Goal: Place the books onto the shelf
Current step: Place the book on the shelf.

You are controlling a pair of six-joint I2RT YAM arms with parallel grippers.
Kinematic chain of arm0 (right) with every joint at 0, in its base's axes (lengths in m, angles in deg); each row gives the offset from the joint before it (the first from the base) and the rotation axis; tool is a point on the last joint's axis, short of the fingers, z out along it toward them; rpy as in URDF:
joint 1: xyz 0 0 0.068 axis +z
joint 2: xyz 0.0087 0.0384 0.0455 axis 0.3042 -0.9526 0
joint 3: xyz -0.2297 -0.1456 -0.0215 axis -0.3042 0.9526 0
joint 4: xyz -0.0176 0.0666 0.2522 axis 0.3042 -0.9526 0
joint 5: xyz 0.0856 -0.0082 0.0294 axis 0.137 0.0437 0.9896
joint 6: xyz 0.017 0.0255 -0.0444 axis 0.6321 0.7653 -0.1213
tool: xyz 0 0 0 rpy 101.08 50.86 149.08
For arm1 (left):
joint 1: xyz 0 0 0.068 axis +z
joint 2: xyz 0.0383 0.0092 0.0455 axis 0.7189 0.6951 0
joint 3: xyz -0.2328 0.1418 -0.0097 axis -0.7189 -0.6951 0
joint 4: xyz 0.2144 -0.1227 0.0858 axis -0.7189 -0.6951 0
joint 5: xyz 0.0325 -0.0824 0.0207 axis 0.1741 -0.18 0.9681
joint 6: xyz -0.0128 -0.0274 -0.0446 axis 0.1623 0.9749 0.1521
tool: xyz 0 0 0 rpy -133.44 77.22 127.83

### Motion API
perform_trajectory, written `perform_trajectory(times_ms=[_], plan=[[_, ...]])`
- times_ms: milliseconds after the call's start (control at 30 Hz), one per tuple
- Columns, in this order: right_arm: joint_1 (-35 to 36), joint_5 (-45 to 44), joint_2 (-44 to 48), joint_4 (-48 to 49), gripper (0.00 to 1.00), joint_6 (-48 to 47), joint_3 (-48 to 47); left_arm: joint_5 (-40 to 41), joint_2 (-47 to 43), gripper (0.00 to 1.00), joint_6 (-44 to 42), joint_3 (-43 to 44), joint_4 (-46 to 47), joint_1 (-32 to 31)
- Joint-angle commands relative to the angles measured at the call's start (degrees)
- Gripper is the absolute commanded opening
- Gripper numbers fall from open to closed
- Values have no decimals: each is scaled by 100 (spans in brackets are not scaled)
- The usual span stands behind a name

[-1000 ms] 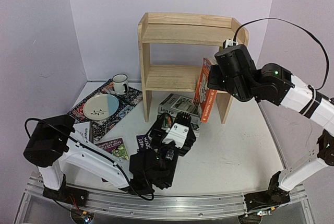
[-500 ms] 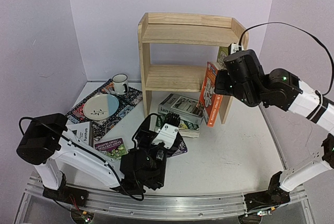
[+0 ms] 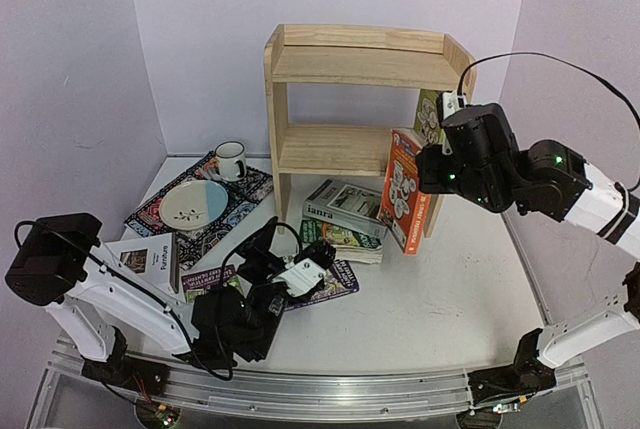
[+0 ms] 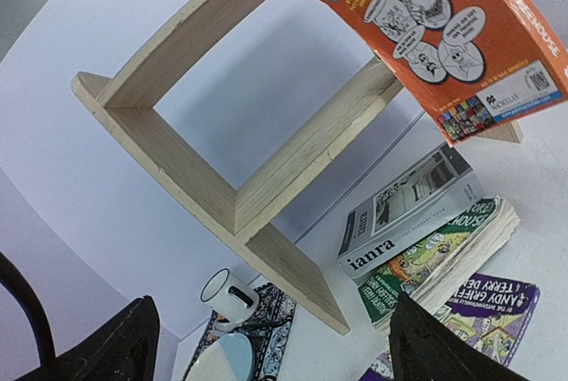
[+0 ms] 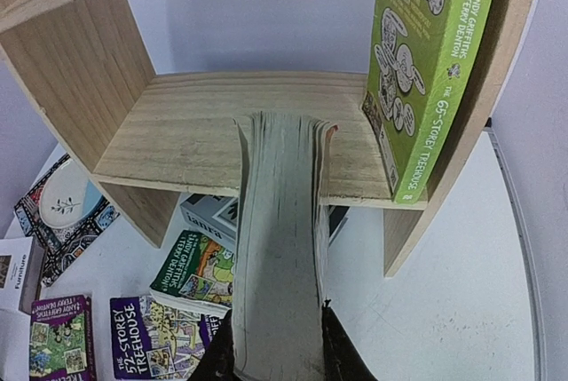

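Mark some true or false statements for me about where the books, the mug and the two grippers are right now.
1. The right gripper holds the orange book. True.
2. The light green book lies flat on the table. False: it stands on the lower tier of the shelf, against the right side panel.
3. The ianra book lies on top of a green book. True.
4. The mug stands on the shelf. False: it stands on the placemat.
5. The left gripper is shut on a book. False: it is open and holds nothing.

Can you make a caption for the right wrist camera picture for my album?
Right gripper holds an orange book edge-on before the shelf, where a green book already stands.
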Motion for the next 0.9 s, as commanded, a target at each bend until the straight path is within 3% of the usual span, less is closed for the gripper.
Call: perform_trajectory(times_ms=[0,100,167,233,300,367,533,867], plan=[[-15,-155,395,419,0,-304,44,-365,-129,93,-402,-148,695,65],[-15,-131,462,419,0,-354,80,-482,-460,94,234,-259,131,222],[-17,-62,488,423,0,-384,97,-924,-1176,95,1696,-233,-1818,427],[-13,20,512,419,0,-418,126,-1879,-1970,97,3360,-178,-3639,785],[-13,57,551,419,0,-435,163,-2461,-2618,99,4013,-440,-3938,1066],[-13,94,597,419,0,-480,212,-2397,-2932,100,4084,-562,-4003,1099],[-10,225,692,419,0,-822,295,-2234,-3044,99,4656,-329,-4993,1173],[-16,158,953,582,0,-1443,464,-3613,-3680,100,6659,-342,-6070,2371]])
